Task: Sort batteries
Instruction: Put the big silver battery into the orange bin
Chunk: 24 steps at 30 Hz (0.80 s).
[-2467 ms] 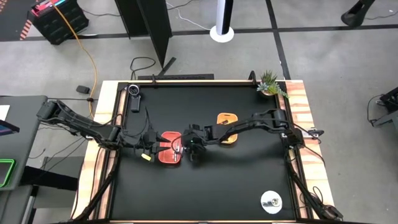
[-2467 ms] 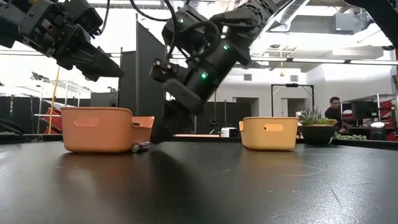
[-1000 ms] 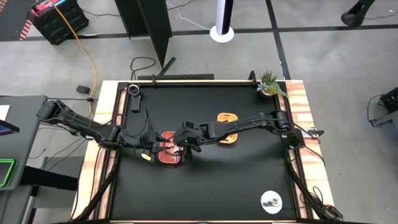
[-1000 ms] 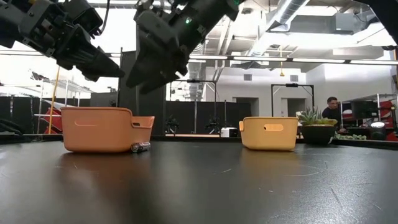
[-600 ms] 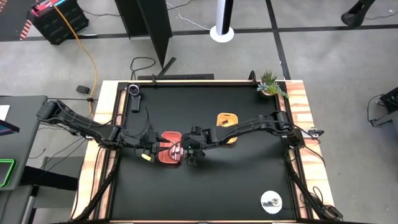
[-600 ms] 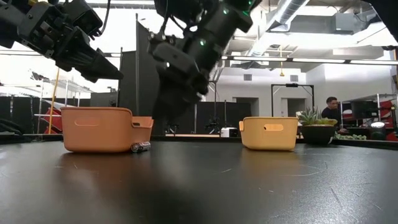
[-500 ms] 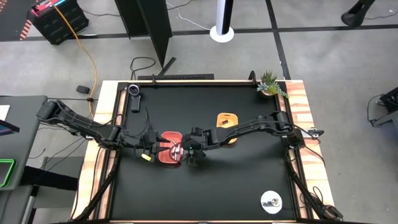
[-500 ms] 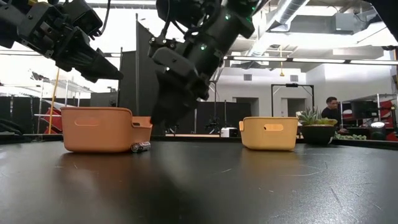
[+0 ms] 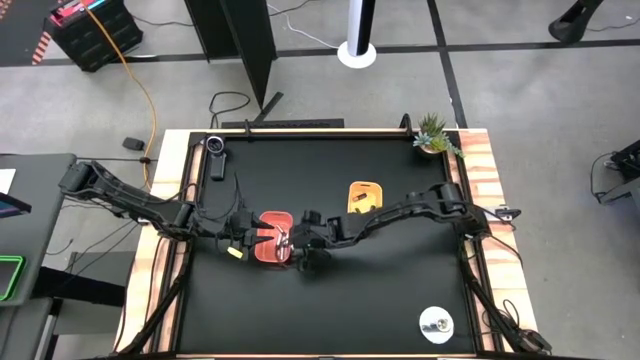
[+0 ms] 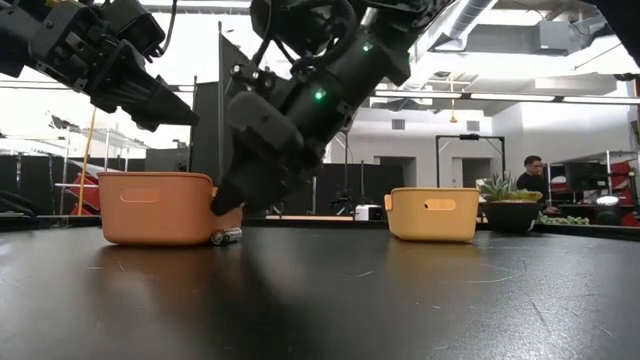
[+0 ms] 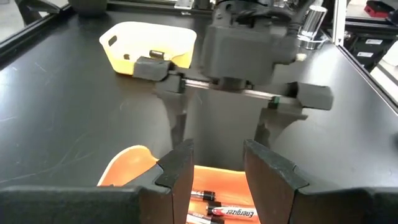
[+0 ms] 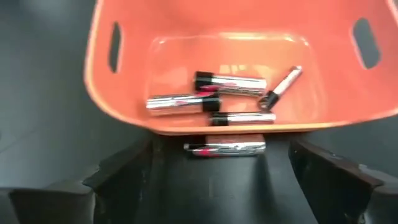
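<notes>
From where I stand, the right arm's dark two-finger gripper (image 12: 225, 163) hangs low with its fingers (image 12: 115, 171) spread wide, empty, straddling one silvery battery with a dark red end (image 12: 224, 148) that lies on the black table (image 9: 400, 290) just outside the wall of the orange rounded plastic tray (image 12: 124, 106). Seen from the gripper, the battery sits at twelve o'clock, close in. Four more silvery batteries (image 12: 230, 82) lie inside the tray. The left arm's dark gripper (image 11: 216, 163) hovers above the tray's nine-o'clock side, fingers parted narrowly, holding nothing. The pale yellow tray (image 9: 365, 195) stands apart toward two o'clock.
</notes>
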Available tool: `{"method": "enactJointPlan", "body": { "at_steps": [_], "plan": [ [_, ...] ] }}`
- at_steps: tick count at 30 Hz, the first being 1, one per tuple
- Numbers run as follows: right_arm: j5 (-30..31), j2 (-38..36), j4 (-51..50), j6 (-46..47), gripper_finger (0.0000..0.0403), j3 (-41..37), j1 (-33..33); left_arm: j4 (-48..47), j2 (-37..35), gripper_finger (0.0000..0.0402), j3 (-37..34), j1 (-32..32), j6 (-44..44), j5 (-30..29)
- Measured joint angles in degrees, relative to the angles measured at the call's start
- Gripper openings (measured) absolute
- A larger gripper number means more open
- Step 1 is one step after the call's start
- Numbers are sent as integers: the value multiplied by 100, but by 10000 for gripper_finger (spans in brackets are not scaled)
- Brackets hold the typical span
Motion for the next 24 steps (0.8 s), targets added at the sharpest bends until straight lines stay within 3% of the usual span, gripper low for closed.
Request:
{"method": "enactJointPlan", "body": {
  "at_steps": [17, 24],
  "plan": [
    [-107, 367, 427, -19, 399, 0, -102, -11, 0, 132, 0, 2, 29, -1],
    [-111, 437, 421, -95, 366, 7, -104, -13, 0, 132, 0, 2, 32, -1]
  ]
}}
